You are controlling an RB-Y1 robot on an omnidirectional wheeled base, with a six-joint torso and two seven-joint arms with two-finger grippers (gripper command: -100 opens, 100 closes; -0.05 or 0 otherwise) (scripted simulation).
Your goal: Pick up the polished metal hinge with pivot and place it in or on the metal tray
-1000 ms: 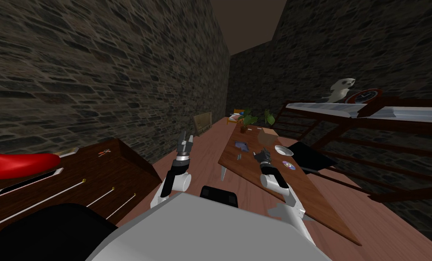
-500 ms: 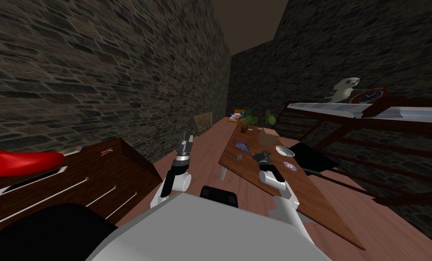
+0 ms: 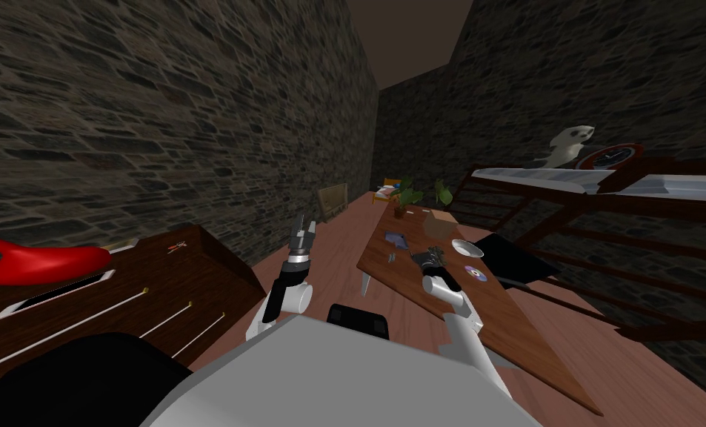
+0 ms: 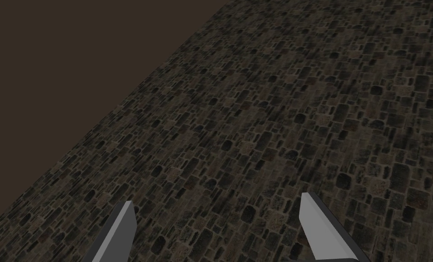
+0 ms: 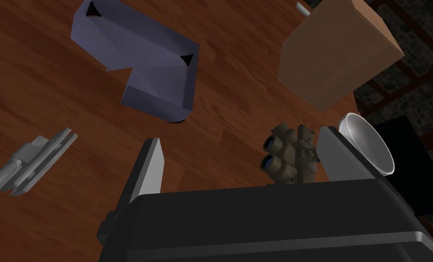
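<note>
Right arm (image 3: 447,295) now farther left over the wooden table (image 3: 507,319), fingers (image 5: 149,168) wide; stone walls (image 3: 158,111).

brown box (image 5: 338,54), binocs (image 5: 288,157) & white bowl (image 5: 370,141) on wood table (image 5: 52,91); disc (image 3: 474,273) nr bowl; 2 plants (image 3: 407,195) far end.

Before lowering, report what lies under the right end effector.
Bare wooden table shows between the right end effector's fingers, with a tan binocular-like object beside one. Its dark body covers whatever lies behind it.
</note>
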